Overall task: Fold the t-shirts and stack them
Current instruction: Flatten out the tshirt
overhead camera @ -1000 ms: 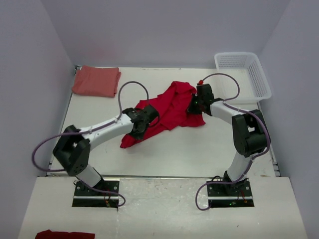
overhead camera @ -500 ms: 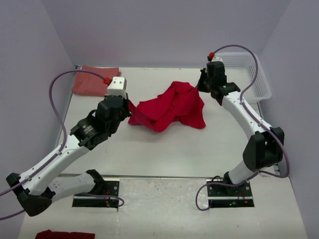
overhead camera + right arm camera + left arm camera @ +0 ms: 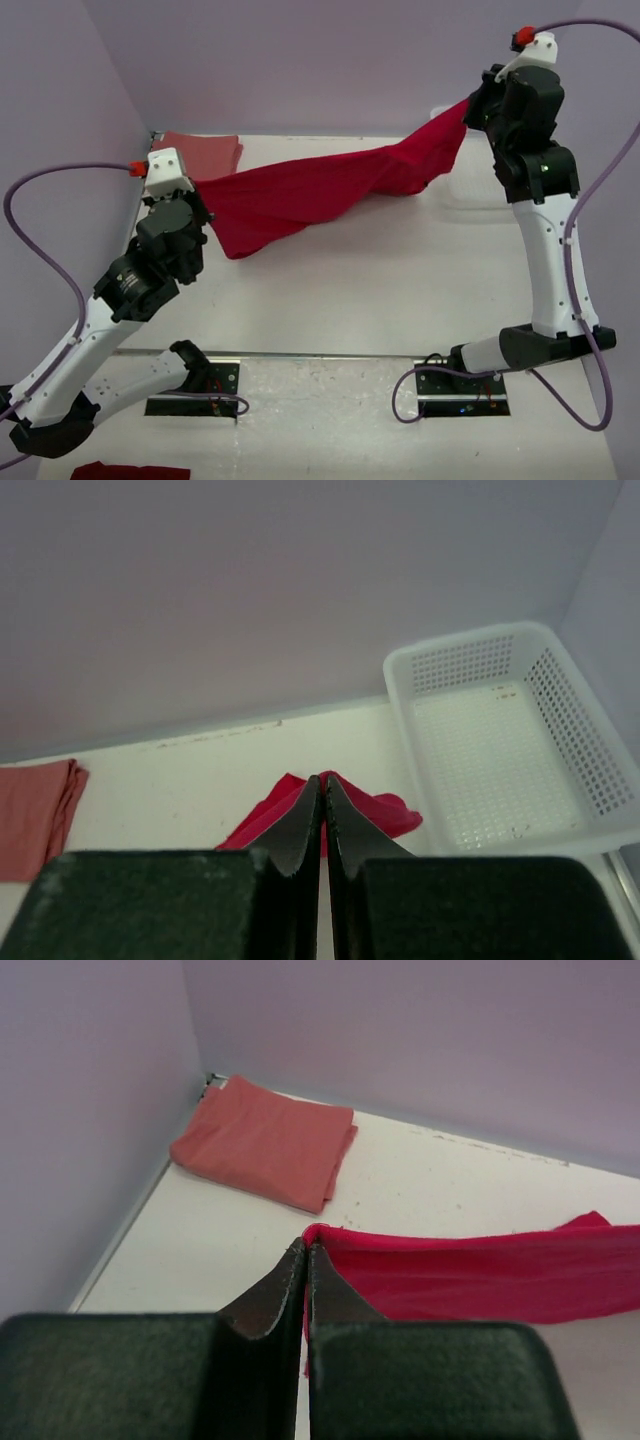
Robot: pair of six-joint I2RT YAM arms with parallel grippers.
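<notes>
Both ends of the bright red t-shirt are pinched in your closed grippers, so you are holding it stretched over the worktop, its long axis climbing from the left gripper to the right gripper, with the folded salmon t-shirt lying nearer the left.

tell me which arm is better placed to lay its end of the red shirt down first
Left, probably. The left gripper pinches the red shirt lower, nearer the table and beside the folded salmon shirt. The right gripper holds its end raised high by the basket.
</notes>
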